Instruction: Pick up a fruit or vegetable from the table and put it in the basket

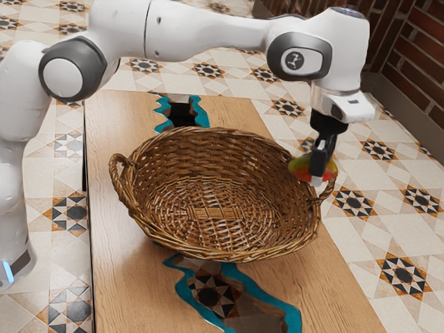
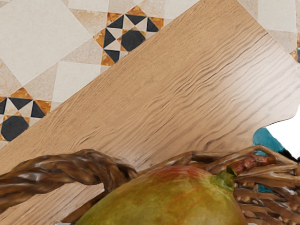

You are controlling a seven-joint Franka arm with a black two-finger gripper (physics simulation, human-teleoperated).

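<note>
At the basket's far-right rim in the exterior view, my gripper (image 1: pixel 320 169) is shut on a red, yellow and green mango (image 1: pixel 301 166). One dark finger crosses the fruit's near side; the other finger is hidden behind it. The mango is held up close to the handle on that side. The brown wicker basket (image 1: pixel 208 244) stands upright on the table, and its visible inside holds nothing. In the wrist view, the mango (image 2: pixel 168 201) lies under my hand with its stem showing, beside the basket's braided handle (image 2: pixel 70 169).
The wooden table (image 1: pixel 114 277) has turquoise-edged dark inlays on both sides of the basket. A second looped handle (image 1: pixel 119 182) rises at the basket's left in the exterior view. Patterned floor tiles and a brick wall (image 1: pixel 416 62) lie beyond.
</note>
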